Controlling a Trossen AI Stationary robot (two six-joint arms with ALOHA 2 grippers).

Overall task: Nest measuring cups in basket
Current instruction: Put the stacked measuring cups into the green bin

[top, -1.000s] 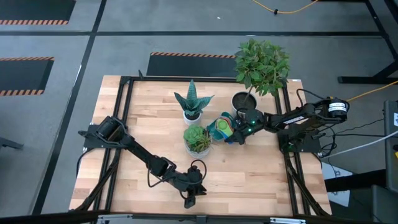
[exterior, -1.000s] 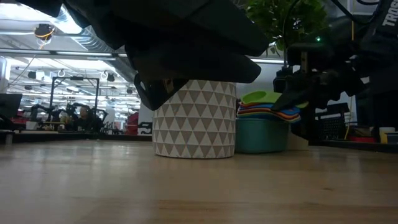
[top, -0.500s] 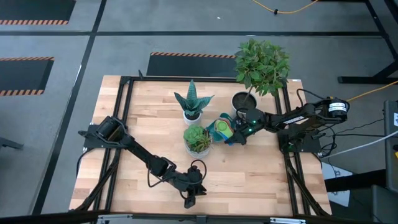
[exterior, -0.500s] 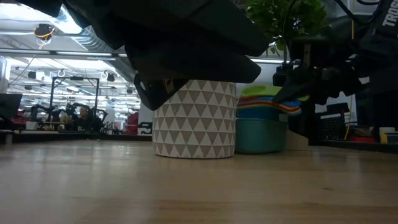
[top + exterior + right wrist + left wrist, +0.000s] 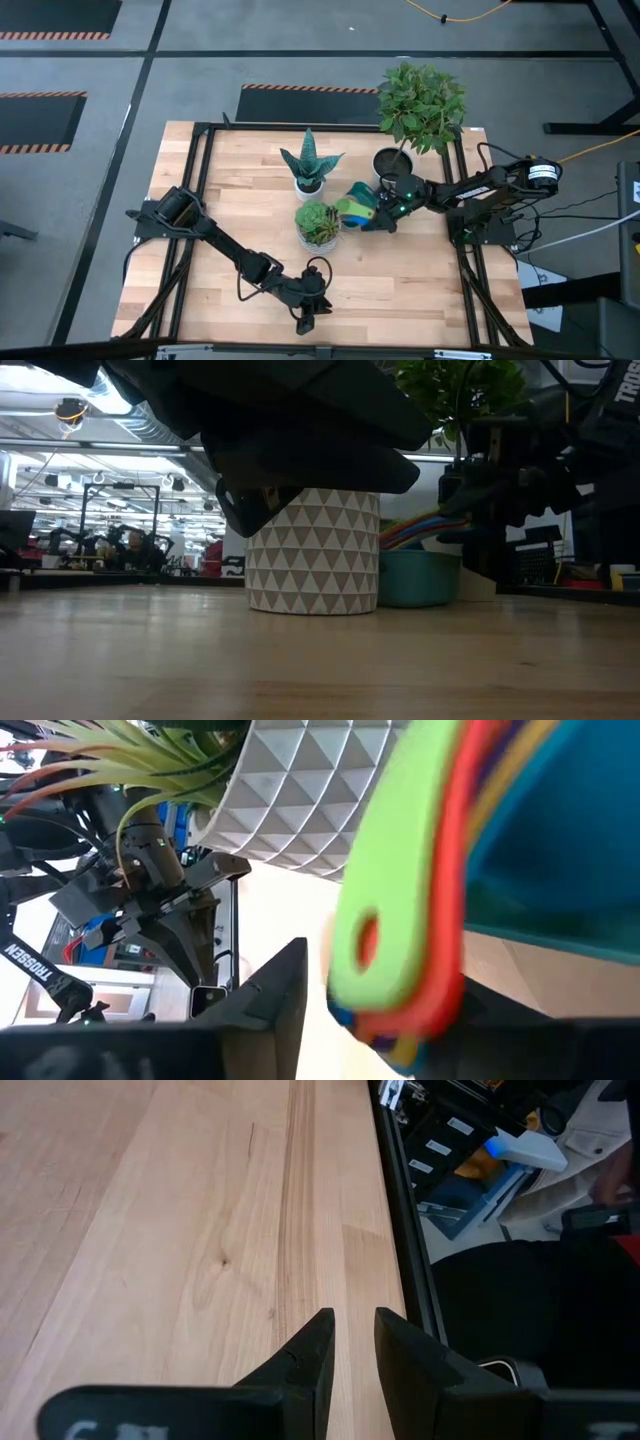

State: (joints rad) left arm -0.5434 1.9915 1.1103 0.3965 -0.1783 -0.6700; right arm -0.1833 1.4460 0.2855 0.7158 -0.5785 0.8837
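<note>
The measuring cups (image 5: 357,206) are nested in one stack, green on top, with their bowls in the teal basket (image 5: 420,578). The stack is tipped, its handles (image 5: 425,526) slanting up toward the table's right. My right gripper (image 5: 380,214) is at the handle ends and is open, one finger above them and one below. My left gripper (image 5: 305,318) rests by the table's near edge, its fingers (image 5: 318,1345) almost together and holding nothing. My right gripper comes level from the table's right, with the free ends of the stacked handles (image 5: 385,970) between its fingers. The handles lie on the lower finger, which the stack hides in the wrist view. The upper finger (image 5: 275,995) stands a little off the green handle. The handle ends are raised and the bowls are in the basket (image 5: 560,850).
A white pot with a triangle pattern (image 5: 312,550) holding a succulent (image 5: 318,224) stands just left of the basket. A snake plant (image 5: 308,165) and a leafy plant in a light pot (image 5: 395,160) stand behind. Bare wood lies along the table's left and near side.
My right gripper has moved up with the handle ends on it. The stack of cups has tipped: the handles rose from level to slanting, and the bowls leaned toward the table's left while staying in the basket. The basket has stayed put.
</note>
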